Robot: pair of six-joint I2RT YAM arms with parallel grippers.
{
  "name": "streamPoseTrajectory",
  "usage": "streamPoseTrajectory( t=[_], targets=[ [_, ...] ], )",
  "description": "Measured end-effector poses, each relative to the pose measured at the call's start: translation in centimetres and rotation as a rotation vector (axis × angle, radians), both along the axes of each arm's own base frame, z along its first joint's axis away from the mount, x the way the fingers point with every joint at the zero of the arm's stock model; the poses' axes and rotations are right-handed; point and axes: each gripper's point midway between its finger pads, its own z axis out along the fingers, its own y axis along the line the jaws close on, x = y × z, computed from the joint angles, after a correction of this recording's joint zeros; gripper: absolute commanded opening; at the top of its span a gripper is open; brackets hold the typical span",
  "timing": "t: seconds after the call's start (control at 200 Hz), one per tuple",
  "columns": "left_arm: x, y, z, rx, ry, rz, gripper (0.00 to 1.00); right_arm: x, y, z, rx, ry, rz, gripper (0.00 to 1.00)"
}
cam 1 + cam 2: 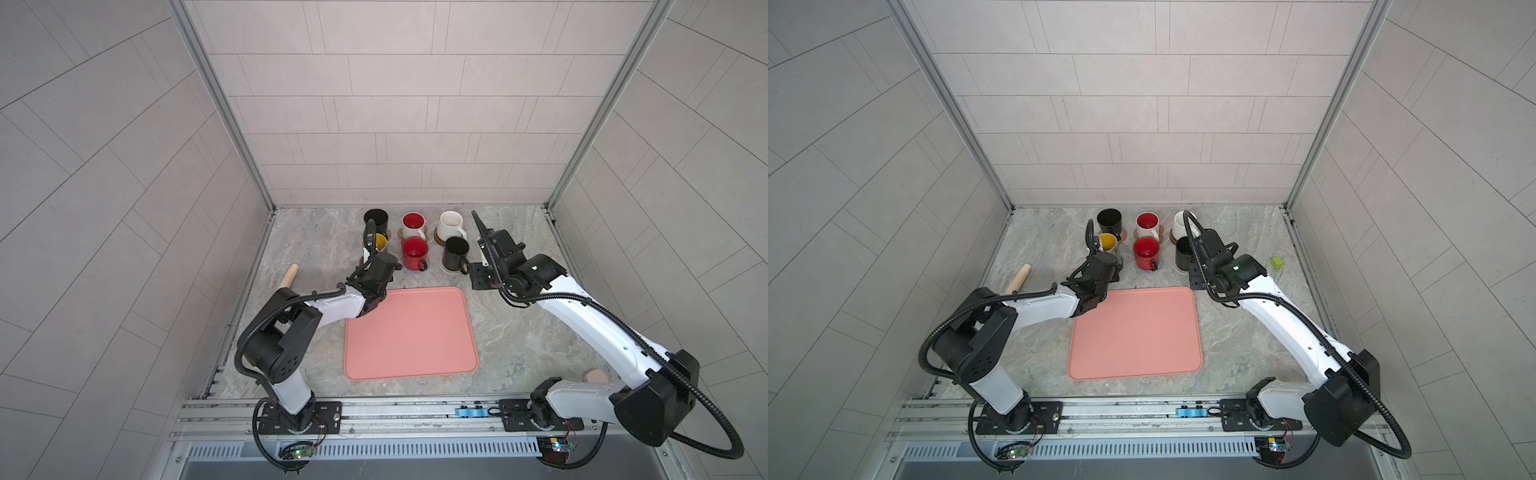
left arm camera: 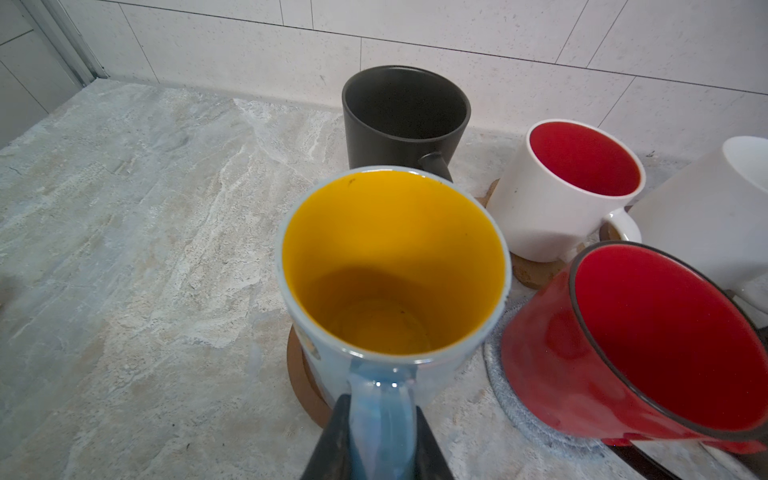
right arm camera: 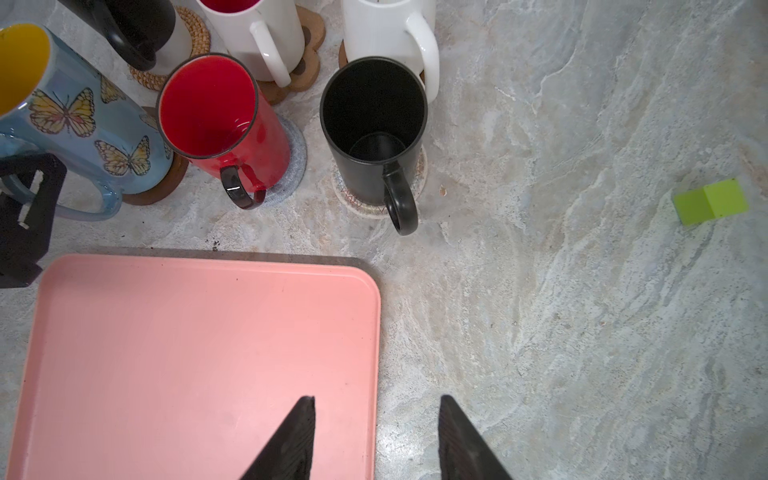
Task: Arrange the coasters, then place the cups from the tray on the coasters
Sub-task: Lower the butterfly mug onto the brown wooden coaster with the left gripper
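My left gripper [image 2: 380, 409] is shut on the handle of the light blue cup with the yellow inside [image 2: 390, 257], which stands over a dark brown wooden coaster [image 2: 299, 382] at the front left of the cups. Beside it the red cup [image 1: 414, 253] sits on a grey-blue crochet coaster [image 3: 291, 166], and a black cup [image 1: 456, 253] on a whitish one [image 3: 419, 174]. Behind stand another black cup [image 1: 376, 220], a white cup with a red inside [image 1: 413, 224] and a plain white cup [image 1: 451, 224]. The pink tray [image 1: 411, 332] holds nothing. My right gripper [image 3: 376, 401] hangs open over its far right corner.
A wooden pin [image 1: 289, 276] lies left of my left arm. A small green cube [image 3: 710, 201] sits on the marble to the right. A pale pink puck [image 1: 721, 376] shows by the right arm's base. The back wall stands close behind the cups.
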Motion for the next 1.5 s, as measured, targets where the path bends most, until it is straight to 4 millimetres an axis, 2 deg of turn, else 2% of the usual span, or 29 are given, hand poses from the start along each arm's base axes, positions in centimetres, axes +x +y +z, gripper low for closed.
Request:
streamPoseTrajectory(
  t=[0.916,1.381,1.501],
  targets=[
    [0.02,0.6,0.11,0.058,0.001,0.025,0.16,-0.19,-0.2,-0.32,-0.003,0.006,-0.003,0.51],
    [0.2,0.52,-0.11,0.063,0.005,0.025,0.23,-0.45,-0.49,-0.58,-0.004,0.01,-0.008,0.51],
    [0.2,0.52,-0.13,0.063,0.005,0.025,0.28,-0.51,-0.53,-0.47,-0.001,0.007,-0.01,0.51]
  ],
)
